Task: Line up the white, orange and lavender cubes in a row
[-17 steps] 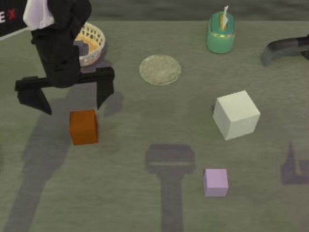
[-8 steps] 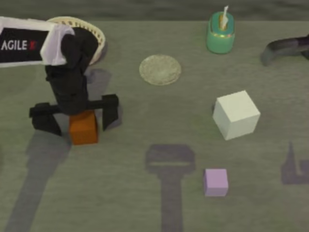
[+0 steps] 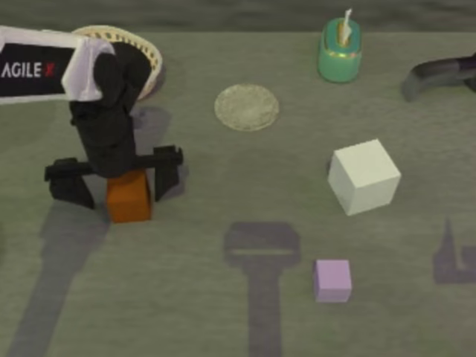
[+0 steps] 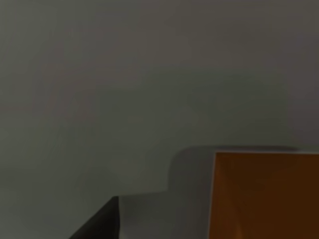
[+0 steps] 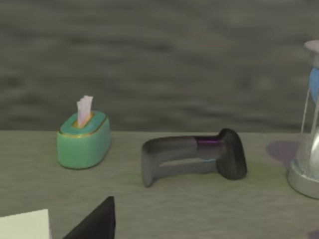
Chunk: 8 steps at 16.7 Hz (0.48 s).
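At about nine o'clock on the counter (image 3: 223, 208), the left end effector (image 3: 113, 180) hangs over the rust-orange cube (image 3: 129, 196) with its jaws spread wide, one dark finger (image 3: 68, 181) well out at the cube's nine o'clock side and the other just beside its three o'clock side; neither seems to touch it, though the arm hides the cube's far edge. Behind the arm, toward eleven o'clock, a wicker basket (image 3: 141, 52) peeks out. Near twelve o'clock lies a round woven coaster (image 3: 247, 107), and toward one o'clock stands a green tissue box (image 3: 341, 50). The large off-white cube (image 3: 364, 177) sits at about three o'clock, well apart from the orange one, and the small lavender cube (image 3: 332, 280) rests at about five o'clock, nearer the white cube. A dark handheld scanner (image 3: 439, 76) lies at two o'clock. In the right wrist view an hourglass (image 5: 310, 134) stands beside the scanner; I cannot tell the right end effector's state.
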Tool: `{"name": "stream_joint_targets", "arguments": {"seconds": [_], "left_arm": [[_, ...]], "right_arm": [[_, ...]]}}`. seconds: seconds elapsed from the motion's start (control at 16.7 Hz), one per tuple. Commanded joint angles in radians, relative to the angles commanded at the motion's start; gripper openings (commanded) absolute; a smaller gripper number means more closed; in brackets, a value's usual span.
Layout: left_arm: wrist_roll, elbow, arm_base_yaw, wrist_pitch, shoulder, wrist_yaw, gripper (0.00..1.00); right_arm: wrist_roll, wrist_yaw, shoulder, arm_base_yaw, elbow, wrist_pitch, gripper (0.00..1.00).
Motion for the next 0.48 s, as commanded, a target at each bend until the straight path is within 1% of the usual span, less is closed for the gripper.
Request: {"name": "stream_joint_targets", "arguments": {"seconds": [0.48], "left_arm": [[0.0, 0.0, 0.0, 0.0, 0.0, 0.0, 0.1]], "right_arm": [[0.0, 0.0, 0.0, 0.0, 0.0, 0.0, 1.0]]}}
